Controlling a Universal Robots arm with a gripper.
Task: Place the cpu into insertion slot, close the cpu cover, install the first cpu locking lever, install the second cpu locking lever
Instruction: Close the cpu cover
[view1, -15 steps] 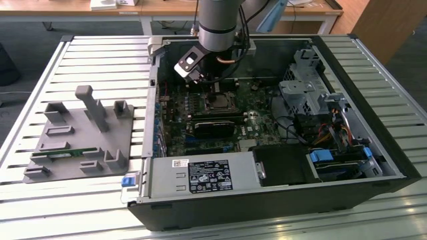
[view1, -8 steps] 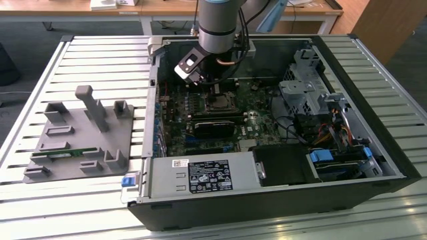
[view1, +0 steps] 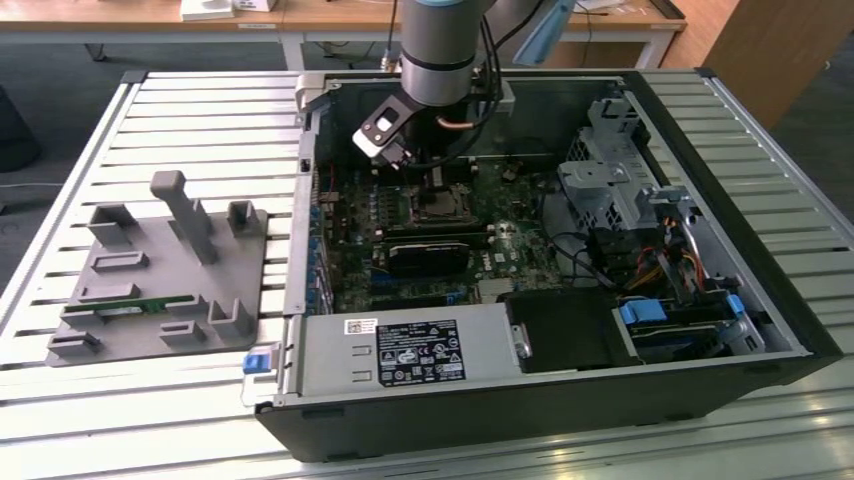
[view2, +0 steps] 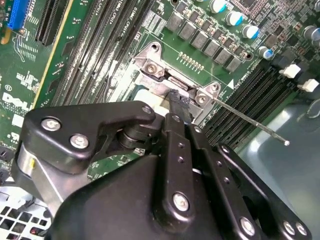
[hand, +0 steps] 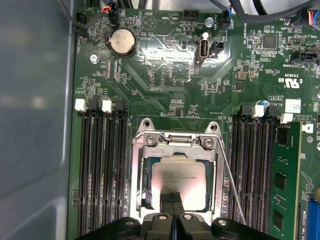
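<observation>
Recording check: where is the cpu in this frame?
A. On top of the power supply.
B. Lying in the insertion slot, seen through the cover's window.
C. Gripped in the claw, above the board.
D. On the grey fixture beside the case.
B: in the first wrist view the cpu lies flat in the insertion slot, framed by the cpu cover, with the shut claw at its edge.

The gripper (hand: 171, 199) has its two fingers pressed together, the tips resting on the near edge of the cpu (hand: 180, 170). The cpu lies flat in the slot (hand: 147, 190), and the cover (hand: 137, 170) lies down around it. Beside the cover, a thin wire lever (hand: 231, 182) slants away from it. Black memory slots (hand: 102, 170) flank the tool on both sides. Well beyond the tips, a coin cell (hand: 122, 41) sits on the board (hand: 165, 95).
</observation>
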